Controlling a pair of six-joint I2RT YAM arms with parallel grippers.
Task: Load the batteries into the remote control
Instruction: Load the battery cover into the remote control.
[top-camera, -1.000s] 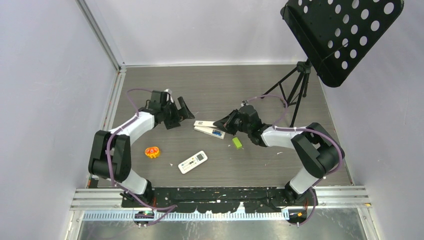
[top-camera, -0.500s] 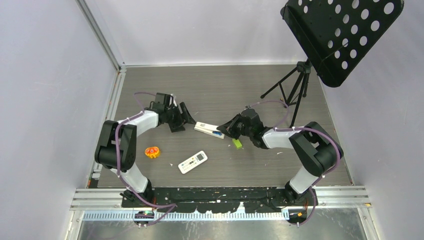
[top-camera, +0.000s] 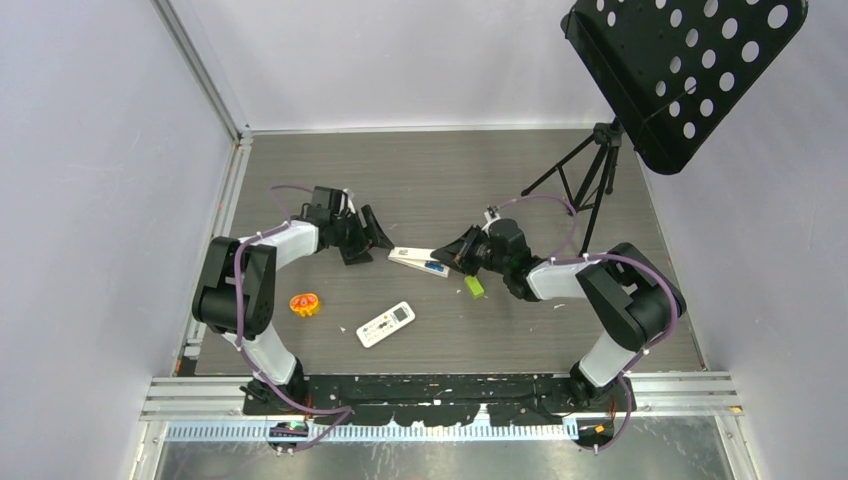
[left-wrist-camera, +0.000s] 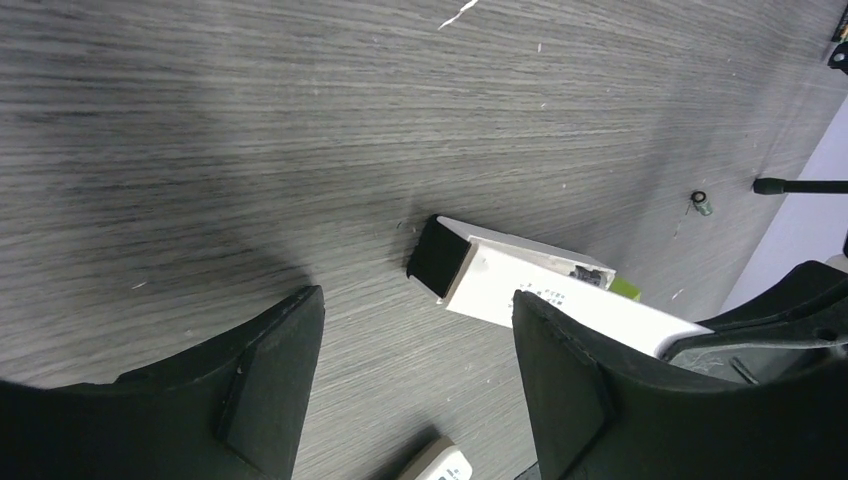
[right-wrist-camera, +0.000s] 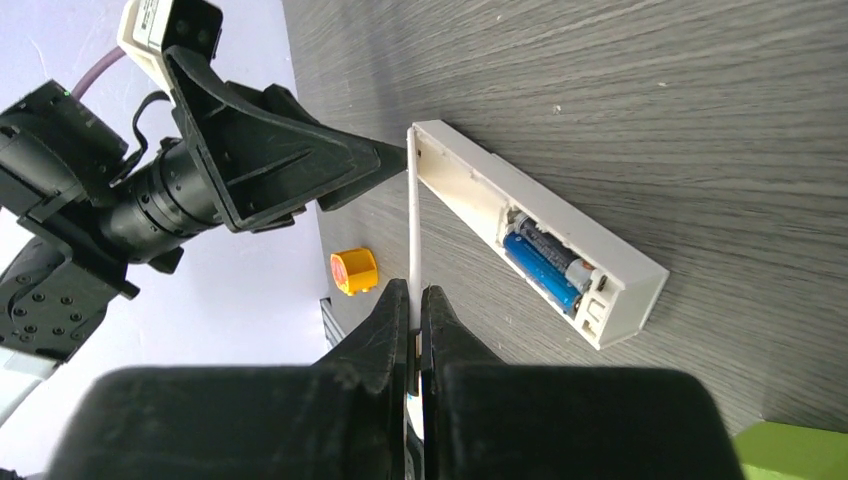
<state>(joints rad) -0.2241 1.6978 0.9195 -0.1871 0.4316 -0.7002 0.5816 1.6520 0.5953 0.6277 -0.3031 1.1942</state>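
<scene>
White remote control, back open, on the grey wood table, with a gripper at each end.
Against a second ago, we note the left gripper has slid in toward the remote's left end and its jaws have narrowed somewhat. They now stand partly apart, holding nothing, just short of that end. The right gripper has barely shifted at the remote's right end, its fingers pinched tight on a thin white cover held slanting, its far end down at the remote's left end. The remote is a slim white bar, and its compartment shows the batteries seated side by side, one blue, one greyish. A green block lies just right of the remote. A second remote and an orange object lie on its near side, well apart.
</scene>
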